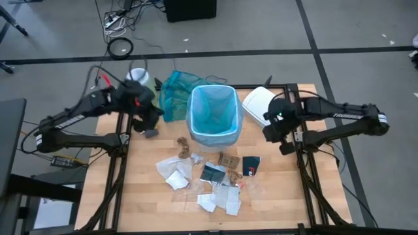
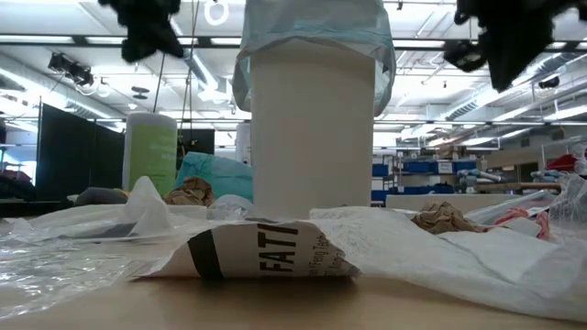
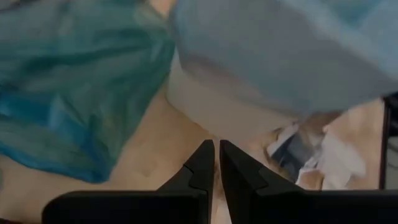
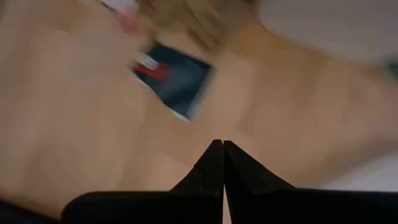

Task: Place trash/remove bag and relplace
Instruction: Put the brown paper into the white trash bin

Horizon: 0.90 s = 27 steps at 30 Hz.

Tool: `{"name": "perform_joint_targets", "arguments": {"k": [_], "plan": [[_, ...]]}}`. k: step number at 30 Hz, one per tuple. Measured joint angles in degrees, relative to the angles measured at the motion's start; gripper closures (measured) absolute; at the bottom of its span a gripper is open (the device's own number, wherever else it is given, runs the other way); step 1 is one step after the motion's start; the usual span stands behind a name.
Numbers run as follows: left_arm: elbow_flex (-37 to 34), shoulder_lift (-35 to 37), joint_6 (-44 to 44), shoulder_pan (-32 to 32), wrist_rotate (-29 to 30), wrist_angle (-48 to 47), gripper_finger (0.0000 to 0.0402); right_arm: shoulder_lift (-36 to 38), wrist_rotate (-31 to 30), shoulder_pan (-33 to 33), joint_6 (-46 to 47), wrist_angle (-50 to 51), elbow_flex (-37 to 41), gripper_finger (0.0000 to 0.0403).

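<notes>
At the middle of the far half of the light wooden counter (image 1: pixel 140 196) stands the white rectangular bin (image 1: pixel 212 136), upright, with the thin sky-blue translucent plastic liner bag (image 1: pixel 213 108) folded over its rim so that it stays open to receive scraps; the bag is thus seated in the bin and looks empty from above; touching the bin on its left lies a darker teal-green translucent plastic bag (image 1: pixel 173 94), heaped loosely, probably set aside as the spare for the replacement step; a white flat lid-like piece (image 1: pixel 257 102) rests just right of the bin, out of the way of the opening; nearer than the bin, the trash (image 1: pixel 209 179) is scattered across the counter: crumpled white paper, brown wrappers, dark flat packets and clear plastic bits, none of it in the bin yet, so the placing has, by my judgement, hardly begun; the left pincer (image 3: pixel 215 163) hovers above the counter left of the bin, beside the teal bag, its fingers nearly together with only a narrow slit between them and nothing held; the right pincer (image 4: pixel 219 163) hangs right of the bin, above bare wood near a dark blue packet with a red mark (image 4: pixel 173 79), fingers pressed together and empty; both seem poised for a first pick.
</notes>
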<state>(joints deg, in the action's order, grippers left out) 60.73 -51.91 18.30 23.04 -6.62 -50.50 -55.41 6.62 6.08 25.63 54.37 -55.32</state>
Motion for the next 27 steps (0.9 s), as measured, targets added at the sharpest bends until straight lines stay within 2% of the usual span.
{"name": "perform_joint_targets", "arguments": {"k": [4,7,11,15,18,21,24,27], "plan": [[-9.6,-0.5,0.2,-3.3,-2.8,7.9,0.0367,1.3,-0.8,-3.0,2.8,-0.7,4.2,0.0398],[-15.1,-1.5,0.3,-5.2,-6.6,15.6,0.0365,1.4,0.6,-4.5,3.3,-2.5,6.8,0.0373],[-19.3,-3.4,-0.2,-7.1,-8.0,22.0,0.0351,1.1,-2.0,-5.8,4.2,-5.2,9.6,0.0313],[-19.6,-6.0,-5.5,-8.7,-8.7,22.9,0.0323,1.2,-4.9,-6.0,4.8,-5.9,11.2,0.0246],[-19.6,-8.6,-9.3,-10.1,-6.5,23.9,0.0301,1.2,-6.0,-6.0,5.7,-5.7,12.5,0.0204],[-19.6,-11.9,-13.2,-11.4,-1.3,24.1,0.0284,1.2,-6.5,-6.0,7.2,-5.4,13.3,0.0176],[-19.6,-15.3,-16.5,-12.0,2.5,24.0,0.0274,1.2,-6.7,-6.0,7.8,-5.4,13.5,0.0161],[-19.6,-18.8,-19.4,-12.1,3.2,25.0,0.0269,1.2,-6.8,-6.0,7.9,-5.5,13.5,0.0156]]}}
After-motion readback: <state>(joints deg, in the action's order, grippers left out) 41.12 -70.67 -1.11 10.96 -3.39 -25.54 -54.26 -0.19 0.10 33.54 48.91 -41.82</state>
